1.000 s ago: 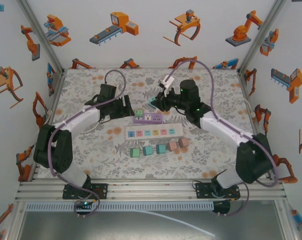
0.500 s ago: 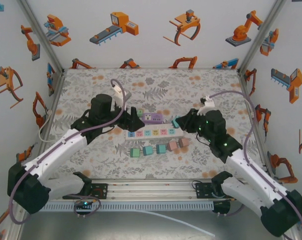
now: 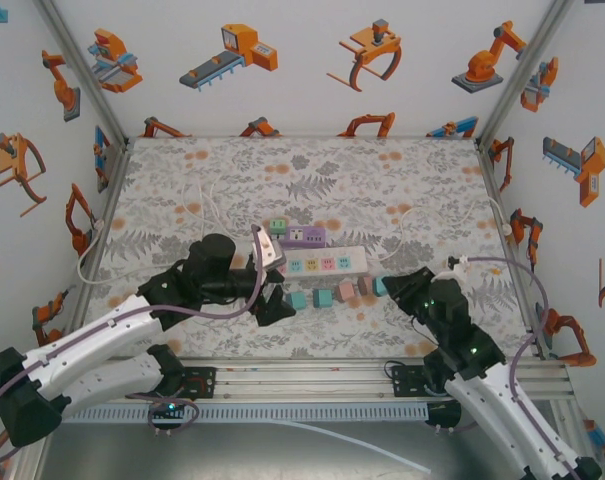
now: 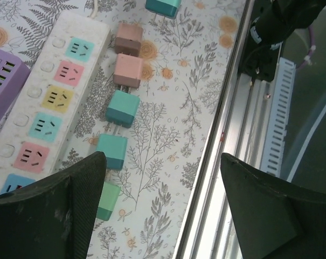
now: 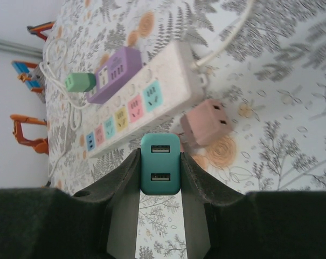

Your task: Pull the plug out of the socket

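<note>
My right gripper [image 5: 160, 162] is shut on a teal plug [image 5: 160, 170] with two USB ports, held low over the mat beside a pink plug [image 5: 206, 124]. From above, the right gripper [image 3: 384, 287] sits at the right end of a row of loose plugs [image 3: 322, 297]. The white socket strip [image 3: 317, 263] has bare sockets. Behind it lies a purple socket strip [image 3: 302, 237] with a green plug [image 3: 278, 226] at its left end. My left gripper [image 4: 163, 210] is open and holds nothing, near the row's left end, above a green plug [image 4: 108, 200].
The table's metal front rail [image 4: 227, 140] runs in front of the left gripper. A white cable [image 3: 222, 200] trails from the strips toward the back left. The enclosure's walls stand on three sides.
Both arms have drawn back toward the near edge. The right gripper carried the teal plug from near the purple strip to the row's right end. The left gripper's jaws have spread apart.
</note>
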Controlling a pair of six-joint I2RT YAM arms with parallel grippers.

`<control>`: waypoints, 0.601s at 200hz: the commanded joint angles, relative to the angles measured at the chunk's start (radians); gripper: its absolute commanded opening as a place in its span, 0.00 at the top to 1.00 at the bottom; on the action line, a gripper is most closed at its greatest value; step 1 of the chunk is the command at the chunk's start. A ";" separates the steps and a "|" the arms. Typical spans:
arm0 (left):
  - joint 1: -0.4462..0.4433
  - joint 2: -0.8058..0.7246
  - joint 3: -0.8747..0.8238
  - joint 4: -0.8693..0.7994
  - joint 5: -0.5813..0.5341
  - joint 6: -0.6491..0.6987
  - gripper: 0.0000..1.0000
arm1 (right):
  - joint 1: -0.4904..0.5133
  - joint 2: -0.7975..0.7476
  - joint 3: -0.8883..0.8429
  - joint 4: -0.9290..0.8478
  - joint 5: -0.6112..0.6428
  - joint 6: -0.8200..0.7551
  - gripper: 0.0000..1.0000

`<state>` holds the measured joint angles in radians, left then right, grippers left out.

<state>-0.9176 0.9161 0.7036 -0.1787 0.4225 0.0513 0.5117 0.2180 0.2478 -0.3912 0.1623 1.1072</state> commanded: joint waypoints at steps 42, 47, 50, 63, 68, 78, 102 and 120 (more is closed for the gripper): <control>-0.026 -0.010 -0.005 -0.007 0.043 0.226 0.13 | -0.004 -0.001 -0.078 -0.095 -0.038 0.086 0.81; -0.026 -0.010 -0.001 -0.014 0.041 0.234 0.13 | -0.004 0.017 -0.077 -0.090 -0.042 0.083 0.81; -0.027 -0.010 0.001 -0.017 0.041 0.239 0.12 | -0.004 0.031 -0.079 -0.084 -0.045 0.082 0.80; -0.027 -0.011 0.001 -0.023 0.042 0.252 0.11 | -0.003 0.087 -0.087 -0.040 -0.065 0.080 0.79; -0.027 -0.011 0.002 -0.025 0.043 0.254 0.10 | -0.004 0.111 -0.092 -0.016 -0.074 0.080 0.78; -0.027 -0.011 0.001 -0.024 0.046 0.254 0.10 | -0.004 0.156 -0.105 0.037 -0.091 0.083 0.76; -0.029 -0.013 -0.004 -0.029 0.038 0.249 0.09 | -0.004 0.259 -0.112 0.108 -0.092 0.092 0.72; -0.029 -0.015 -0.008 -0.033 0.026 0.242 0.09 | -0.004 0.311 -0.114 0.125 -0.072 0.103 0.67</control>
<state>-0.9421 0.9146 0.6834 -0.1959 0.4423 0.2695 0.5117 0.4702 0.1577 -0.3023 0.0734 1.1942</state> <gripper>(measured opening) 0.906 0.332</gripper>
